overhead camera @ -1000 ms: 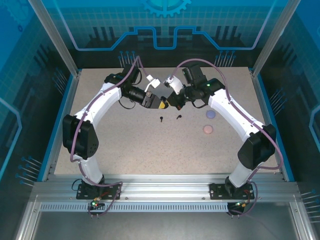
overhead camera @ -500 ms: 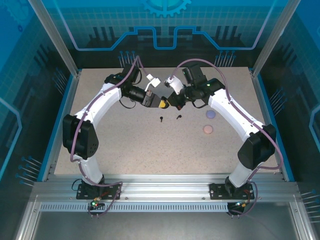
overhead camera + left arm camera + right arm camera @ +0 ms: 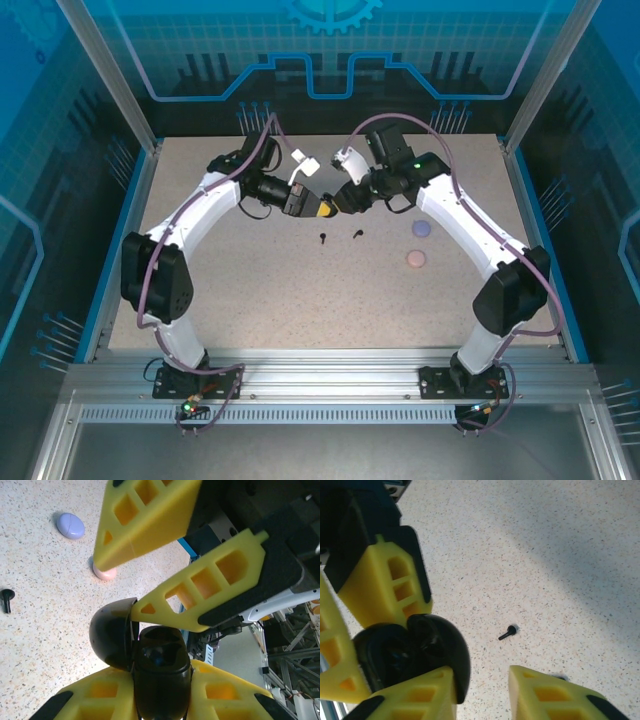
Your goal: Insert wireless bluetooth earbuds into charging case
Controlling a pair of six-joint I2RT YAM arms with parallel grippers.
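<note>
Since a second earlier, the right arm's wrist had edged slightly toward the left hand point(image 3: 316, 205); nothing on the desk point(image 3: 250, 290) had shifted. The left hand was clamped on the open black case point(image 3: 160, 665), whose lid point(image 3: 112, 635) hung back on its hinge. The right hand point(image 3: 480, 677) stood with its fingers apart and held nothing, one fingertip point(image 3: 150, 607) touching the lid's edge.

The lilac case point(image 3: 422, 229) and the pink case point(image 3: 415, 259) lay shut, well apart from the hands on the right side. Two black earbuds point(image 3: 324, 238) point(image 3: 358, 235) lay loose on the desk, just nearer the bases than the two hands. One had its stem pointing toward the near edge, while the other lay tilted.

The free right hand was probably the one to fetch them. It would have to back off the case and come down, and nothing stood in its way.
</note>
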